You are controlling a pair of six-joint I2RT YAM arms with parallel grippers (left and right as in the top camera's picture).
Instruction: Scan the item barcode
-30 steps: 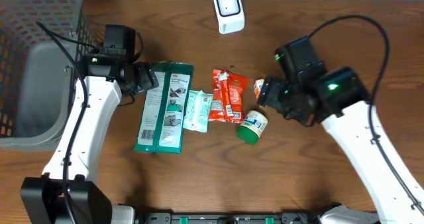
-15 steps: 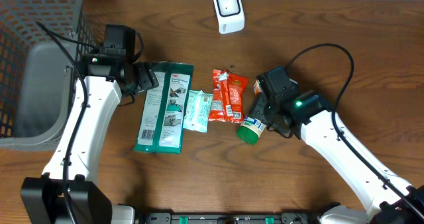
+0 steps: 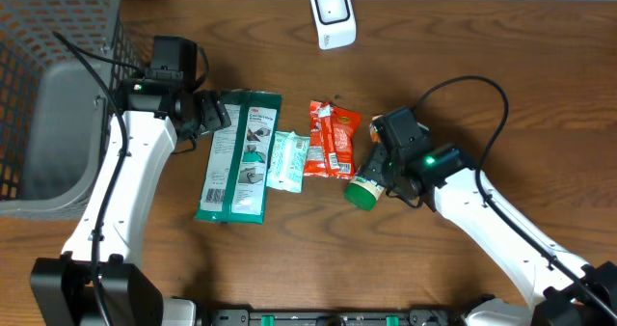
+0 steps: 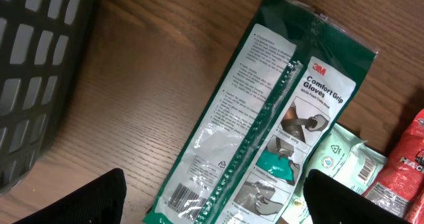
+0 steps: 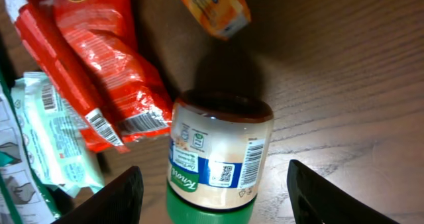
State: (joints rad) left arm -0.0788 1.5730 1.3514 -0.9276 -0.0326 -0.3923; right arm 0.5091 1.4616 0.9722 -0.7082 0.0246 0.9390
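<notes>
A jar [image 3: 367, 185] with a green lid and a blue-and-white label lies on its side on the table. My right gripper [image 3: 379, 175] hovers over it, open. In the right wrist view the jar [image 5: 220, 151] lies between the two black fingers [image 5: 112, 199], and there is a gap on each side. Its barcode faces up on the right of the label. My left gripper [image 3: 214, 114] stands open over the top of a green glove packet [image 3: 240, 157]. That packet [image 4: 265, 131] shows a barcode near its lower end. A white scanner [image 3: 333, 15] stands at the back.
A grey wire basket [image 3: 48, 95] fills the left side. Red snack packets [image 3: 333, 138] and a pale green wipes packet [image 3: 287, 160] lie between the glove packet and the jar, and a small orange box lies behind the jar. The right arm's cable loops above the jar.
My right arm has swung left and down from the right of the orange box to over the jar, and its jaws narrowed a little. The left arm has not moved.
</notes>
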